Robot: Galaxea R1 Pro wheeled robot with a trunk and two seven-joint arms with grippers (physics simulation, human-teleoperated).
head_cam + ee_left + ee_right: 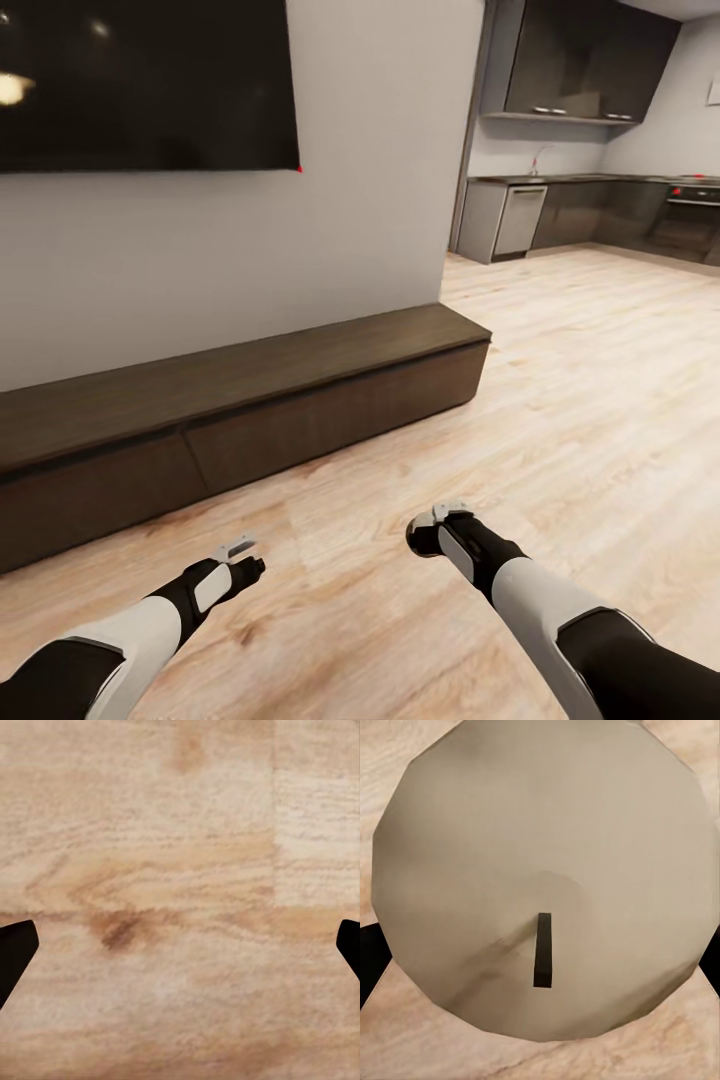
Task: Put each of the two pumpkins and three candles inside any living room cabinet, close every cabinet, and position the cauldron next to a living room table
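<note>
A beige candle [540,855] with a short dark wick sits between the fingers of my right gripper [540,960], which is shut on it. In the head view the right gripper [438,528] hangs low over the wooden floor, a little way in front of the cabinet [300,420]. The cabinet is the long low dark-brown unit along the wall, and its drawer fronts are all shut. My left gripper [245,560] is open with only floor planks between its fingers [15,952]. Pumpkins, cauldron and table are out of view.
A large dark TV [140,80] hangs on the grey wall above the cabinet. Light wooden floor [580,400] runs to the right toward a dark kitchen [600,200] with cupboards and a dishwasher.
</note>
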